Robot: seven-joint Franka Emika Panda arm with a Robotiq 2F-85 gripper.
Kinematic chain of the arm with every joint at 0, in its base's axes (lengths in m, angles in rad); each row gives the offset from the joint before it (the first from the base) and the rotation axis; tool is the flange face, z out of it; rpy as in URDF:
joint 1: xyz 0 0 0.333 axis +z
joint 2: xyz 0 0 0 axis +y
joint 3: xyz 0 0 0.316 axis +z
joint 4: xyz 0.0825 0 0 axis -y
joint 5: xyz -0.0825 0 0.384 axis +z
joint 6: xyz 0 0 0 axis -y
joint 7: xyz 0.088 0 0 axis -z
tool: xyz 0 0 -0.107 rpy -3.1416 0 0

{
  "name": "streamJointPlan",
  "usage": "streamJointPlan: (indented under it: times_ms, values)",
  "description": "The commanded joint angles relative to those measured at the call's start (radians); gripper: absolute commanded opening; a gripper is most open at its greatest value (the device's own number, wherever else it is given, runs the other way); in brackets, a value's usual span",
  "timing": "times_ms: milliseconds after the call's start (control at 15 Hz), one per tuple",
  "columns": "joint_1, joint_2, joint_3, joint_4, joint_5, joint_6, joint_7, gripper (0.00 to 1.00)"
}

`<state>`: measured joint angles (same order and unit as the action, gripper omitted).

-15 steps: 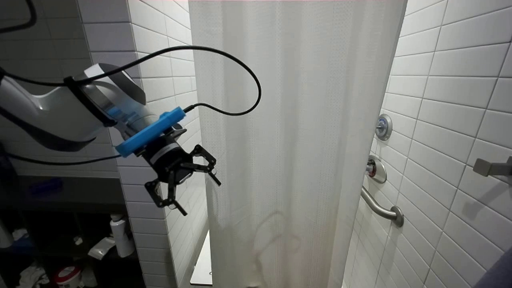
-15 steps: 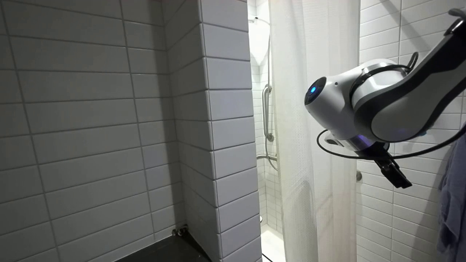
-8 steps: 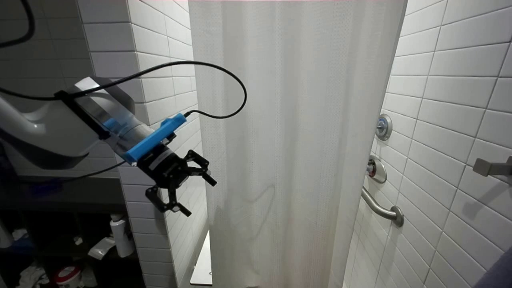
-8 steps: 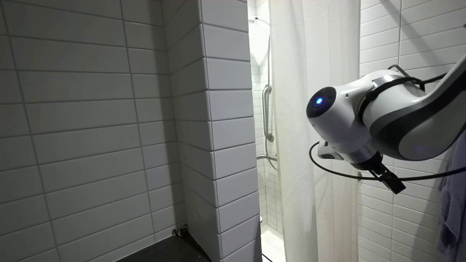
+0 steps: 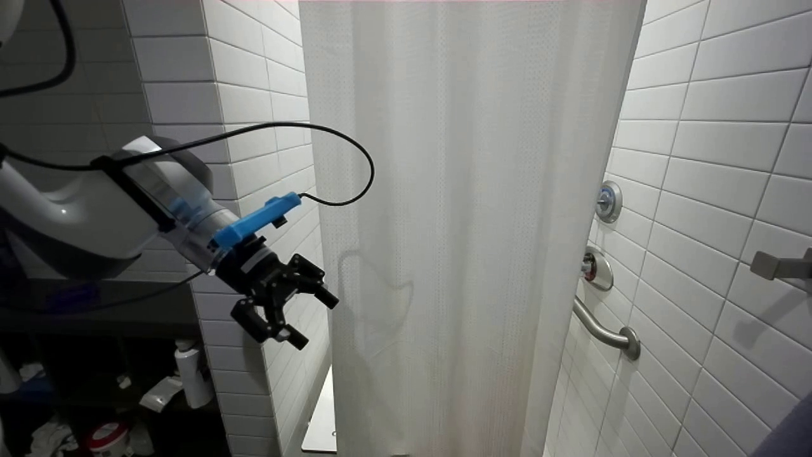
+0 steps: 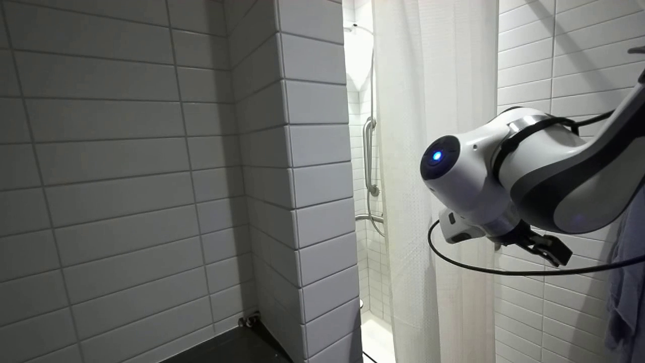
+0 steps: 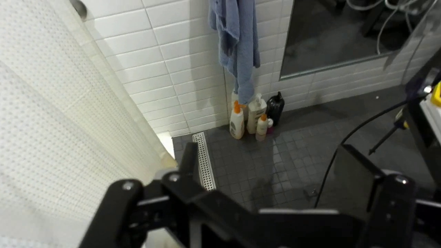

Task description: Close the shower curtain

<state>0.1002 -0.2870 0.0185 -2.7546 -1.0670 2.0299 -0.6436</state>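
The white shower curtain (image 5: 469, 222) hangs in soft vertical folds in both exterior views (image 6: 458, 55) and fills the left of the wrist view (image 7: 58, 103). In an exterior view there is a gap between its left edge and the tiled wall. My gripper (image 5: 315, 321) is open and empty, pointing down and appearing in front of that edge. In an exterior view the gripper (image 6: 559, 251) shows partly, to the right of the curtain. In the wrist view the open fingers (image 7: 268, 155) have the floor and a black cable between them, with the curtain beyond the left finger.
A tiled pillar (image 6: 317, 176) stands beside the shower opening. A dark shelf holds a white bottle (image 5: 193, 374). A grab bar (image 5: 602, 330) is on the far wall. A blue towel (image 7: 237, 41) hangs above several bottles (image 7: 237, 122). A black cable (image 5: 371, 165) loops from the wrist.
The arm and its cable loop have moved lower, and the gripper has turned and dropped a little. The gripper stays open. The curtain has not visibly moved.
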Motion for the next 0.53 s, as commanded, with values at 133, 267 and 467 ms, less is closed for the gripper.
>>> streamJointPlan:
  times_ms: [133, 267, 467]
  values:
    - [0.007, -0.005, 0.027, 0.039, -0.118, -0.215, -0.182, 1.0]
    - [0.01, 0.002, 0.011, 0.033, -0.109, -0.193, -0.151, 1.0]
    - [0.014, 0.002, 0.021, 0.041, -0.138, -0.23, -0.174, 1.0]
